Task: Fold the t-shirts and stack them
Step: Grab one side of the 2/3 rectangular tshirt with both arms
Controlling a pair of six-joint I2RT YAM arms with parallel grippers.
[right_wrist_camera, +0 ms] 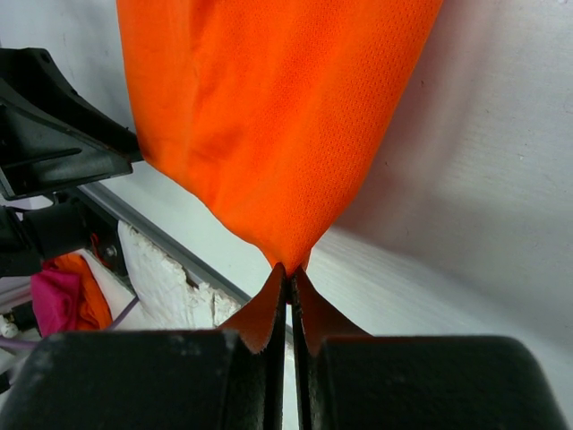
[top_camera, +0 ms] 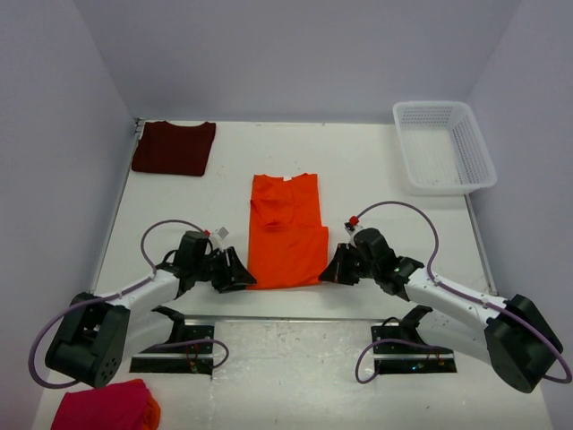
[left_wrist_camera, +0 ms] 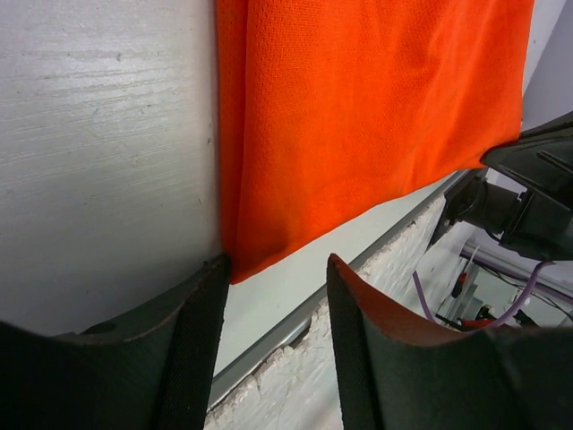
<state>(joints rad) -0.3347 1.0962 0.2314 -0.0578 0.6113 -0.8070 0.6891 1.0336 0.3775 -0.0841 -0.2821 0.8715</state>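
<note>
Right end effector (right_wrist_camera: 288,273) is pinching shut on the near right corner of the orange t-shirt (top_camera: 286,235); left end effector (left_wrist_camera: 273,269) is hovering at its near left corner, jaws apart, gripping nothing; shirt is lying on the tabletop (top_camera: 385,193), long axis running away from both arms.

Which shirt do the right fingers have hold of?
The orange t-shirt at mid-table: the right fingers pinch its near corner. The maroon t-shirt lies apart at the far left corner, untouched.
</note>
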